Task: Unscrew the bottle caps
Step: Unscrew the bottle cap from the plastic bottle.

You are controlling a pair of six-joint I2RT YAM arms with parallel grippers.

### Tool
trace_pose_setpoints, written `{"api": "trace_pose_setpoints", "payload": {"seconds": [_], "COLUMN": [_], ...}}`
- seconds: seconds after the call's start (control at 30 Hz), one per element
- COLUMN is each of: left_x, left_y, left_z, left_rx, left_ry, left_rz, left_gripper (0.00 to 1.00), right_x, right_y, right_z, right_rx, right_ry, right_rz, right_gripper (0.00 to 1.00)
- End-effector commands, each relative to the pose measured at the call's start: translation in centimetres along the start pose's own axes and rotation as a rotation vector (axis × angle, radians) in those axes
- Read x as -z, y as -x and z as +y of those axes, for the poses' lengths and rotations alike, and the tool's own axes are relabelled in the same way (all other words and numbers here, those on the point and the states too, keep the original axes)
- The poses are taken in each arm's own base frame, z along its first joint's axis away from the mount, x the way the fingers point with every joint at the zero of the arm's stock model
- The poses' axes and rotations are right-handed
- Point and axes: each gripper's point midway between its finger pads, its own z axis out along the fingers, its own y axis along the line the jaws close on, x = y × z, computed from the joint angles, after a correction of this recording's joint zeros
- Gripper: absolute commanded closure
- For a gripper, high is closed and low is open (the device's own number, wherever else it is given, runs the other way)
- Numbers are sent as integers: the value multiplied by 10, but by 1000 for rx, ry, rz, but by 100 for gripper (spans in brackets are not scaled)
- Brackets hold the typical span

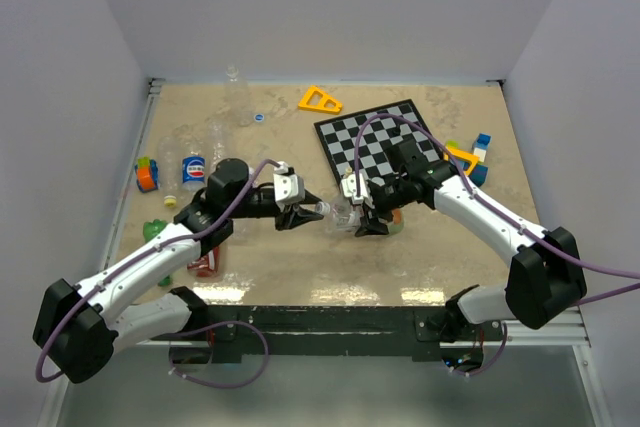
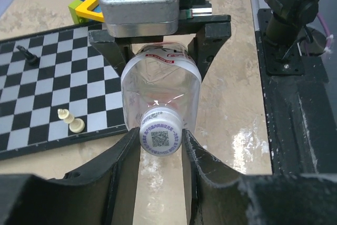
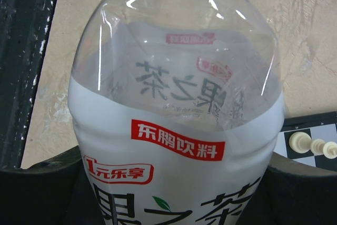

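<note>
The left jaws, just to the right of the spare bottles (image 1: 195, 169) at the left side of the desk (image 1: 430, 257), were clenched on the white cap (image 2: 160, 138) – one finger pressed on each side of its rim, as the left wrist view showed. The cap had a printed code on its top and it faced the left arm.

To the right of the cap was the bottle (image 1: 338, 212) itself, held aslant, cap end up, between the two arms near the middle of the desk. It was lifted well off the desk. Its neck part was clear and its body had a white label with red marks.

Further right, the right jaws were grasping the bottle around this labelled body.

The bottle looked empty, so I judged it light and thin-walled – it would probably dent under a hard squeeze, and the label film may slip. The body close to the shoulder should be the firmer place to hold. The cap is small and stiff, best taken by its side wall.

At the right lay the chessboard (image 1: 385, 142).
</note>
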Motion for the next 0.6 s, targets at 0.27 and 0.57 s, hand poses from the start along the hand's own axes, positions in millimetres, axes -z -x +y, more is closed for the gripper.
{"api": "trace_pose_setpoints", "payload": {"seconds": [0.27, 0.57], "left_x": [14, 18], "left_y": [35, 47], "left_z": [28, 29], "left_rx": [917, 806], "left_ry": [378, 354], "left_rz": [-1, -38], "left_gripper": [100, 52], "right_x": [0, 0], "right_y": [5, 5], "right_z": [-6, -6], "right_rx": [24, 20], "right_ry": [-9, -14], "right_rz": [-11, -9], "right_gripper": [91, 91]}}
